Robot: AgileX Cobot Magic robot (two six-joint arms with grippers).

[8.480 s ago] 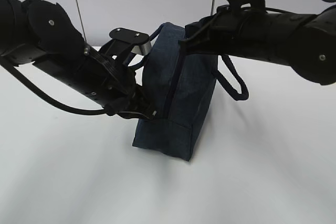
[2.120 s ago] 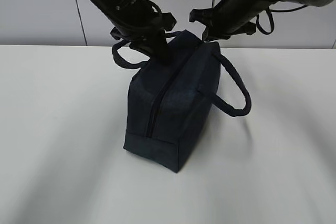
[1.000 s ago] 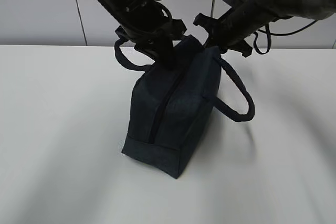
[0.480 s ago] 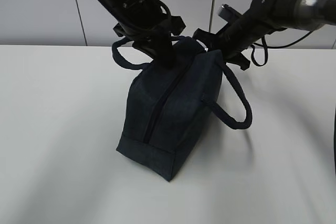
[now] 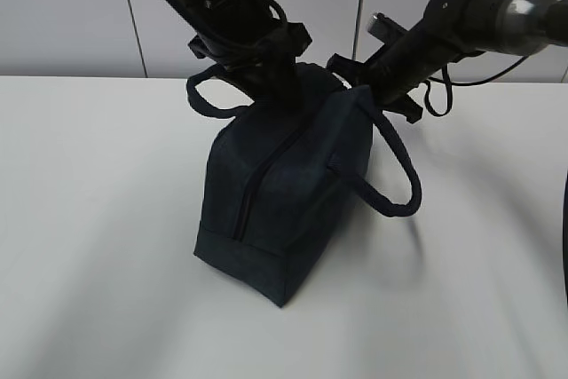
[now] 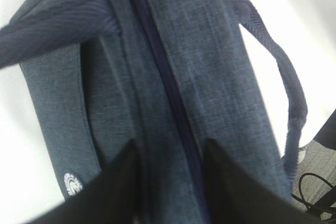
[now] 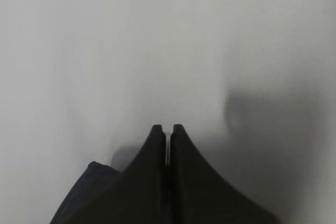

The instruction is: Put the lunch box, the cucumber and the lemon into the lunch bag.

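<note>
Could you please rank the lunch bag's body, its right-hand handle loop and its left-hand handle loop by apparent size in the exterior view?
1. Lunch bag body, clearly largest.
2. Right-hand handle loop.
3. Left-hand handle loop, though the left arm hides part of it, so this last ranking is unsure.

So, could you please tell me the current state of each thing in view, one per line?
lunch bag: upright on the table, zipper closed along the top.
bag handles: loose, drooping on either side.
left gripper: fingers apart, straddling the zipper seam.
right gripper: fingers pressed together, low by the bag's far end.
</note>
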